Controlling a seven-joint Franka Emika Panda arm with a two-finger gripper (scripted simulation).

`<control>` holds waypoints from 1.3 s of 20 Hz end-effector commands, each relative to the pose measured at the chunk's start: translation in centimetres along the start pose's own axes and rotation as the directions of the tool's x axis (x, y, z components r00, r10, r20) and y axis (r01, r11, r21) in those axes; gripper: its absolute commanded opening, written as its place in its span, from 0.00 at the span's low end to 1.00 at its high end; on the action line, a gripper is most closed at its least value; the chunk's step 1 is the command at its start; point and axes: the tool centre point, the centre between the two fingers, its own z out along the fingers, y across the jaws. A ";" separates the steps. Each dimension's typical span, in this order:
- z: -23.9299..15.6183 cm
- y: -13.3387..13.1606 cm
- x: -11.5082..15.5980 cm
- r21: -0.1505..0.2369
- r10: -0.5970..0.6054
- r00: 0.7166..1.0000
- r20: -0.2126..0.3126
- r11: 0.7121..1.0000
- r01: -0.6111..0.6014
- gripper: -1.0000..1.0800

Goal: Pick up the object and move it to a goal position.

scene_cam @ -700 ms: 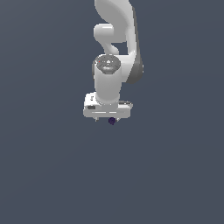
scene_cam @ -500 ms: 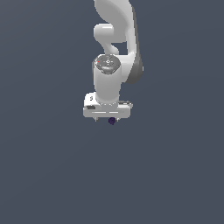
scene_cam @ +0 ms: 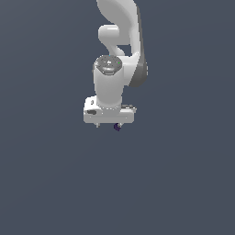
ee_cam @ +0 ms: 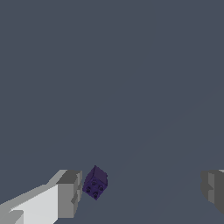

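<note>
Fingers (ee_cam: 69, 194) of the gripper (ee_cam: 140, 192) stand wide apart and grip nothing. Between them, just beside one finger and well apart from the other, the tiny dark purple block (ee_cam: 95, 183) sits tilted over the grey table (ee_cam: 112, 78).

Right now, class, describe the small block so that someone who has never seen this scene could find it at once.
Start at the white robot arm and follow it down to its tool, whose two fingers are spread wide. The block sits between them, close beside one grey fingertip and far from the other. It is the only dark purple thing here, tiny, roughly cube-shaped, with small dots on one face.
</note>
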 end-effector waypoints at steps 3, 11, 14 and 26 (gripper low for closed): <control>0.3 -0.2 -0.2 0.003 0.015 1.000 0.000 1.000 -0.015 0.96; 2.0 -1.2 -1.3 0.017 0.117 0.993 -0.003 0.993 -0.117 0.96; 3.0 -1.8 -2.1 0.025 0.179 0.984 -0.003 0.984 -0.179 0.96; 7.6 -4.0 -6.3 0.054 0.476 0.879 0.005 0.878 -0.476 0.96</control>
